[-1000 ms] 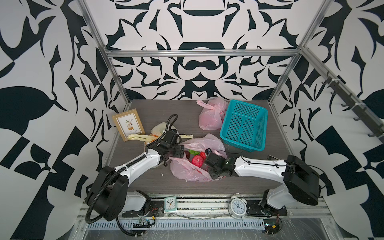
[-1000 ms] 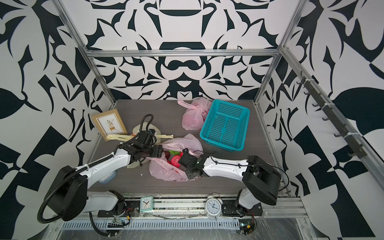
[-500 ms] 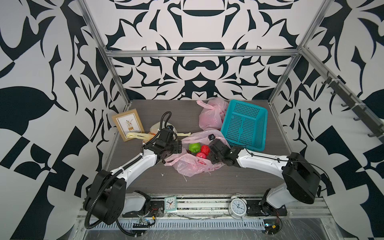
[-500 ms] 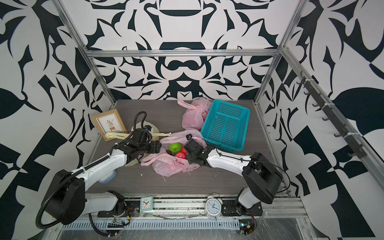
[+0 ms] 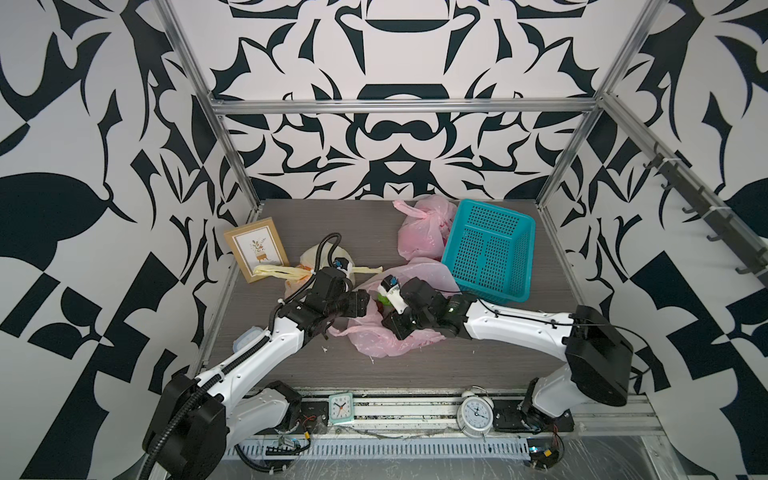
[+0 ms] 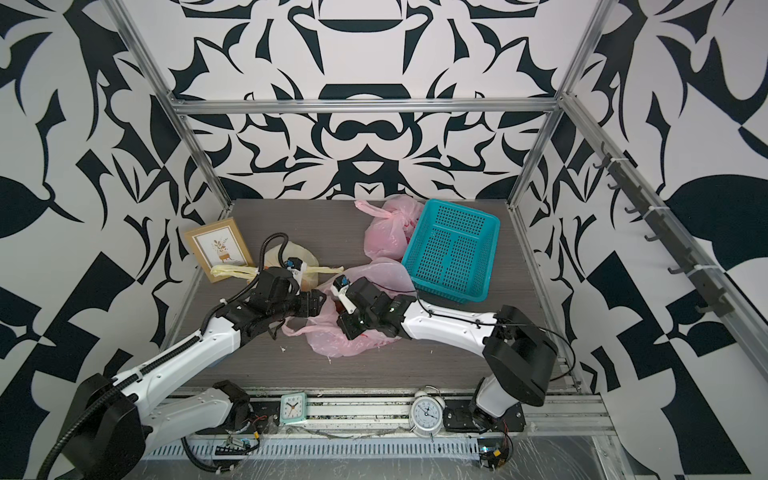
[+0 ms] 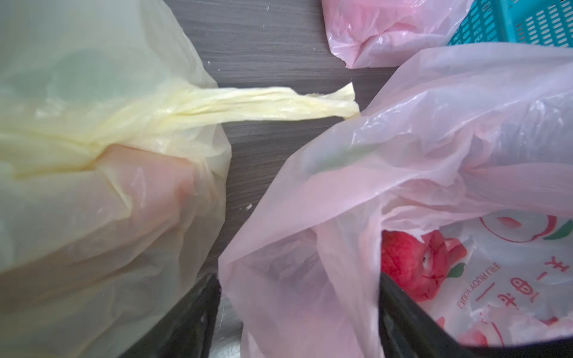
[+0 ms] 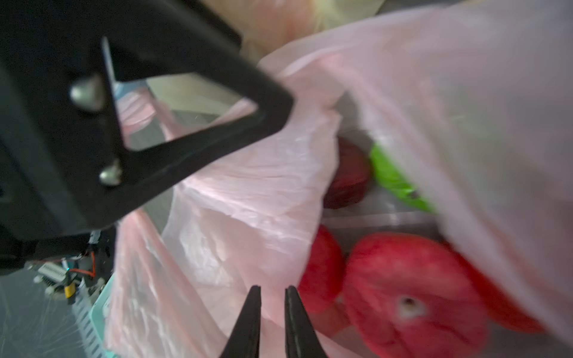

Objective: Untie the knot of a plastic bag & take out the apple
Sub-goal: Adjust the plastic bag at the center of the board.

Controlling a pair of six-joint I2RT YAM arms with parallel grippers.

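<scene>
Apple [image 8: 409, 297] lies inside the open pink bag [image 5: 386, 338] at the middle of the desk [image 5: 436, 374]. It touches a second red one, and a green fruit [image 8: 393, 173] sits deeper in. The left pincer [image 7: 297, 279] is spread wide, with the bag's rim film between its fingers. The right pincer [image 8: 273, 289] sits at the bag's mouth from the opposite side. Its fingers are nearly together with a slim gap, and whether they pinch film I cannot tell. A knotted yellow bag [image 7: 93, 155] lies just beside the pink bag, and a basket [image 5: 490, 253] is near.
</scene>
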